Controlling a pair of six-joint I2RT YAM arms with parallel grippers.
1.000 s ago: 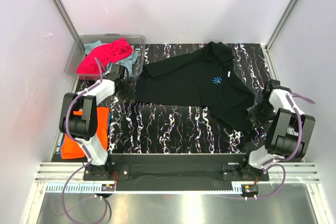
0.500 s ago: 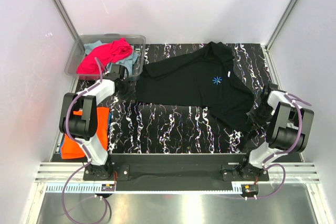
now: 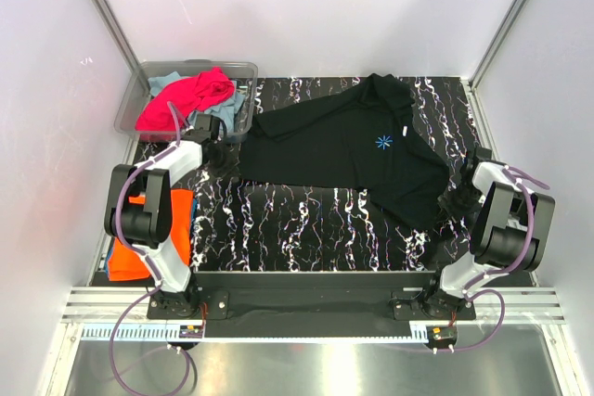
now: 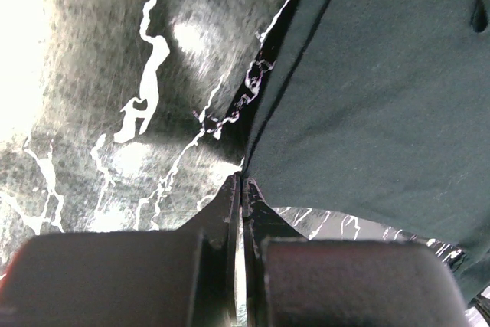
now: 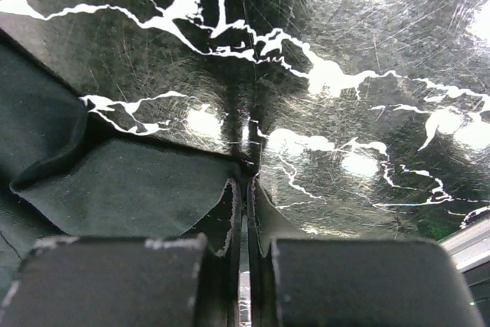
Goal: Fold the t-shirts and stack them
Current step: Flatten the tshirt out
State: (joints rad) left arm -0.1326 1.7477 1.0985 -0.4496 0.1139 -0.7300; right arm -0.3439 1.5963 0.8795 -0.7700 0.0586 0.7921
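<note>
Black t-shirt (image 3: 343,146) lies spread flat on the bench (image 3: 297,220), collar toward the right, blue logo (image 3: 382,142) facing up. It is slightly skewed, its right side closer to the arms.

Left pincer (image 4: 242,189) – fingers together, clamped on the shirt's edge at its left corner, tips down at the marbled surface.

Right pincer (image 5: 246,181) – fingers together too, nipping the cloth edge at the shirt's near right corner; the fabric bunches a little beside the left finger.

Magenta-pink t-shirt (image 3: 186,99) is heaped in the clear plastic bin (image 3: 243,69) at the far left, on top of a light teal-blue t-shirt (image 3: 167,81).

Orange t-shirt (image 3: 125,257) lies flat at the near left edge of the bench, partly behind the left arm.
</note>
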